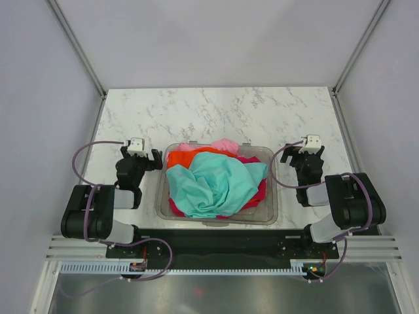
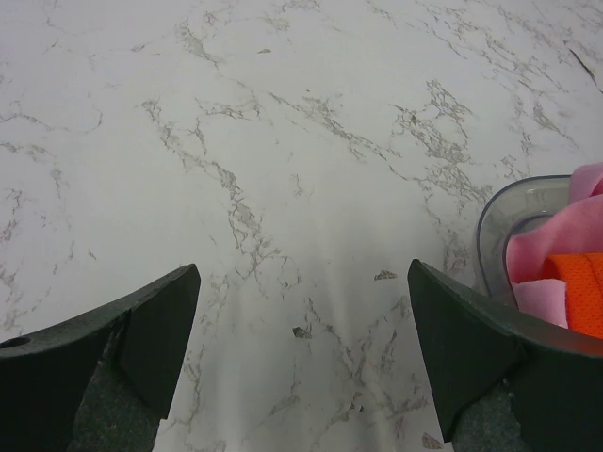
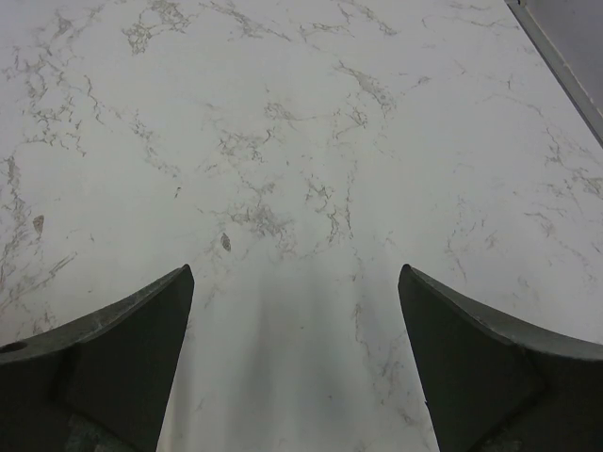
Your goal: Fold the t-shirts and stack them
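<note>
The t-shirts lie crumpled in a clear plastic bin (image 1: 270,212) at the table's near middle. The teal t-shirt (image 1: 213,183) is on top, over the orange t-shirt (image 1: 186,158), the magenta-red t-shirt (image 1: 258,194) and the light pink t-shirt (image 1: 226,144) at the back. My left gripper (image 1: 139,155) is open and empty, just left of the bin. My right gripper (image 1: 309,152) is open and empty, right of the bin. The left wrist view shows the bin's corner (image 2: 513,202) with the pink cloth (image 2: 556,240) and orange cloth (image 2: 579,292), and only marble between my fingers (image 2: 155,325).
The white marble table (image 1: 216,111) extends behind the bin to the back wall. Grey walls with metal frame posts close in the left, right and back sides. The right wrist view shows only bare marble (image 3: 301,169) ahead.
</note>
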